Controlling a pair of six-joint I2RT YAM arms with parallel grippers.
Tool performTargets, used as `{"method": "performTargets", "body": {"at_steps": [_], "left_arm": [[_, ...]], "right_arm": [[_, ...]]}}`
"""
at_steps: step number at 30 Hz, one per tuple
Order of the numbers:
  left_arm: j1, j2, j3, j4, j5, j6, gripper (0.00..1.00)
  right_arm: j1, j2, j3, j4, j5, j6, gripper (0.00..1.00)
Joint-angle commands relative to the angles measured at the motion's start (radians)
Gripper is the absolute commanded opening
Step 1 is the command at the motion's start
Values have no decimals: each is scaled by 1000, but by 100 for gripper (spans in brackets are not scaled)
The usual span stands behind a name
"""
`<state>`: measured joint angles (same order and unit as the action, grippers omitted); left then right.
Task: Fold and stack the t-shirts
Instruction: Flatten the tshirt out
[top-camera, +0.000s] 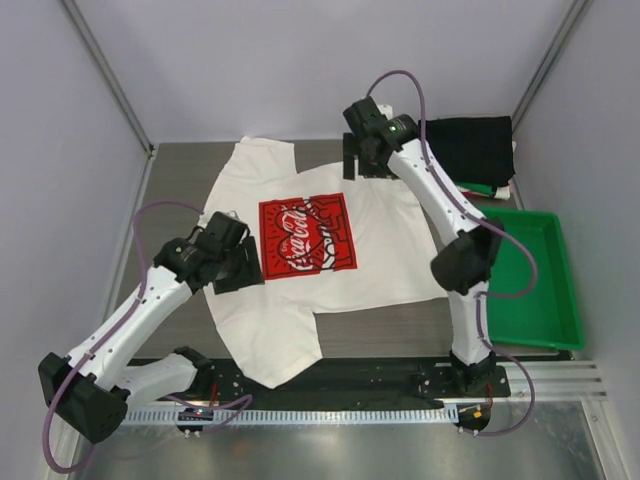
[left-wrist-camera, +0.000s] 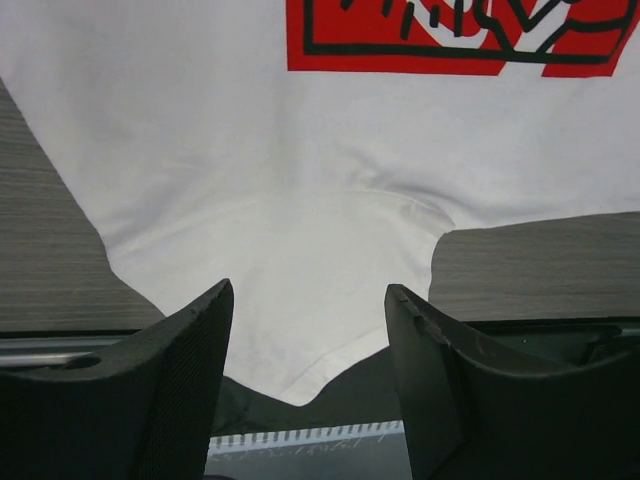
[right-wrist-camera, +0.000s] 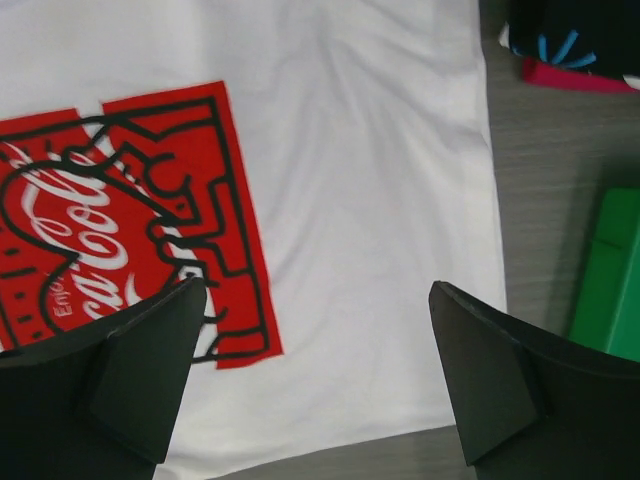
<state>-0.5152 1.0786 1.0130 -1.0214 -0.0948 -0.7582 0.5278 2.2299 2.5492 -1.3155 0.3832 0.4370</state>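
Observation:
A white short-sleeved t-shirt (top-camera: 385, 265) with a red square Coca-Cola print (top-camera: 307, 233) lies spread flat on the table. My left gripper (top-camera: 240, 262) hovers over its left side, open and empty. In the left wrist view (left-wrist-camera: 308, 290) a sleeve of the white shirt (left-wrist-camera: 300, 180) lies between the jaws. My right gripper (top-camera: 365, 160) is open and empty above the shirt's far edge. In the right wrist view (right-wrist-camera: 318, 288) the print (right-wrist-camera: 120, 230) is to the left. A folded black t-shirt (top-camera: 470, 148) lies at the back right on other folded cloth.
A green plastic tray (top-camera: 530, 280) stands at the right, beside the shirt's right edge, and also shows in the right wrist view (right-wrist-camera: 610, 280). A red cloth edge (right-wrist-camera: 570, 75) shows under the black shirt (right-wrist-camera: 570, 30). One sleeve hangs over the near table edge (top-camera: 300, 375).

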Motion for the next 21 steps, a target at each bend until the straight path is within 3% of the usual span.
{"method": "performTargets", "body": {"at_steps": [1,3,4,6,9,13,16,17,21], "left_arm": [[-39,-40,18,27,3,-46,63],[-55,-51,32,-3,-32,-50,63],[-63,-63,35,-17,-51,-55,63],[-80,-86,26,-66,-86,-88,63],[-134,-146,-28,-143,-160,-148,62],[-229,-206,-137,-180,-172,-324,57],[-377,-223,-207,-201,-178,-453,54],[-493,-226,-221,-209,-187,-558,53],[-781,-206,-278,-197,-212,-809,56]], "right_arm": [[-20,-305,-520,146,79,-34,100],[-44,-570,-782,375,8,-11,100],[-64,-642,-978,422,-10,15,100],[-66,-842,-1151,542,-29,28,100],[-71,-1010,-1505,659,-142,90,100],[-69,-1220,-1759,771,-283,198,100],[-69,-1270,-1881,852,-325,252,100],[-69,-1274,-1897,864,-343,258,100],[-69,-1259,-1923,871,-353,255,100]]}}
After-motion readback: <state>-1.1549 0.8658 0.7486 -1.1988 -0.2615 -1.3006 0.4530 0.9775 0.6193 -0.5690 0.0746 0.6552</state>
